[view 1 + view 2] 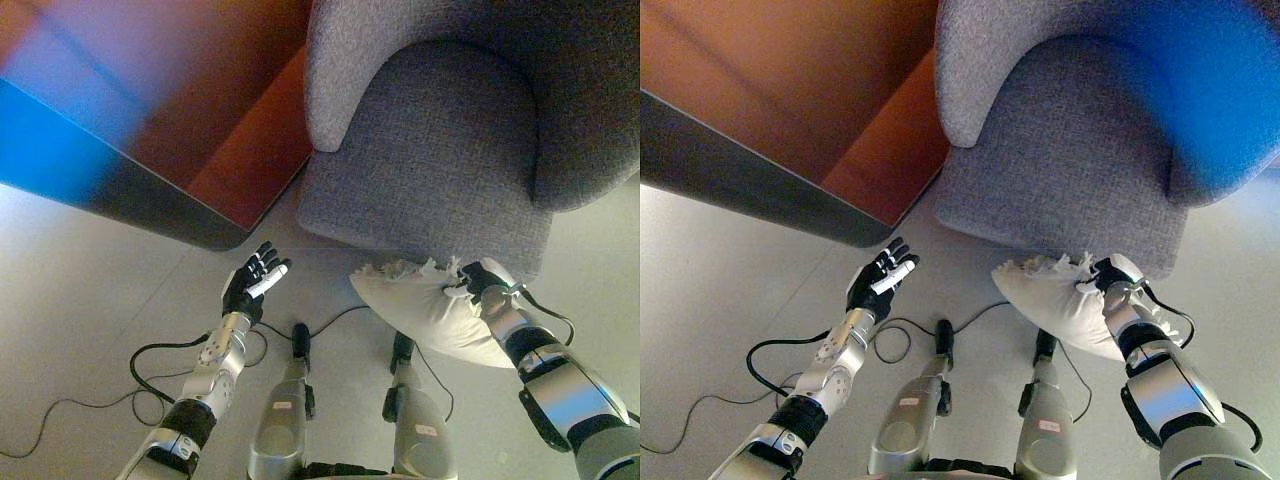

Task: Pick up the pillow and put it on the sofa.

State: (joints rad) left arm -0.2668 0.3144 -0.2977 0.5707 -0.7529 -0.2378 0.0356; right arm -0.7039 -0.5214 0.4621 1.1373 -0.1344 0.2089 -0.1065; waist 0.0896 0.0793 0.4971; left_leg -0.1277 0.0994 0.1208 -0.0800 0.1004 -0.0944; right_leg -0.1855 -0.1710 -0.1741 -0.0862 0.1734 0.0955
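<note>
A white pillow (425, 308) with a frilled edge hangs just above the floor, right below the front edge of the grey sofa (430, 150). My right hand (483, 281) is closing on the pillow's upper right edge, fingers pinching into the cloth. My left hand (252, 283) is held up to the left of the pillow, open with fingers straight, holding nothing and about a hand's width away from the pillow.
The sofa's curved arm and backrest (340, 70) wrap round the seat. A reddish-brown piece of furniture with a dark base (180, 215) stands to the left, close against the sofa. Pale floor (70, 300) lies in front.
</note>
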